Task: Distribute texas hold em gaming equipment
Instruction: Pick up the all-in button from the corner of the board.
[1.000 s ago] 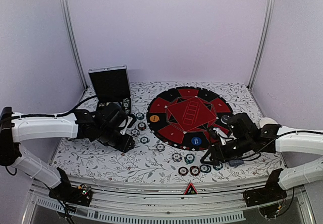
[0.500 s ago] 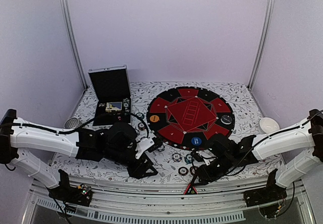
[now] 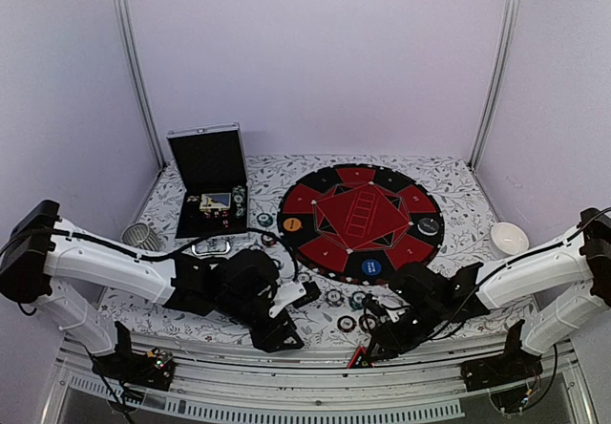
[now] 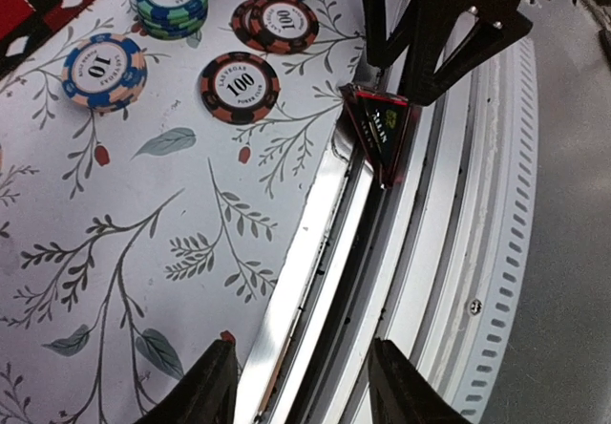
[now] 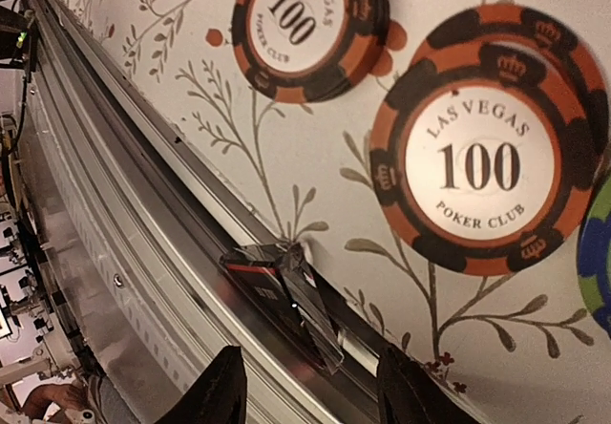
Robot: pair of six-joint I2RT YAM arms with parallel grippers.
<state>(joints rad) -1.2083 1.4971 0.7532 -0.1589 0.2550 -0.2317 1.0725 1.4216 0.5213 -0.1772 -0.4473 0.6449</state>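
Top external view: the flower-patterned white desk carries the large round red-and-black mat and the open silver-edged black case, both far beyond the jaws. The white left arm and white right arm reach low to the desk's near rim. The left jaws are released and empty, astride the silver metal edge rail. The right jaws are released too. Round brown-and-black "100" poker chips lie beyond the right jaws. The small red-black triangle sits on the rail, just ahead of their gap.
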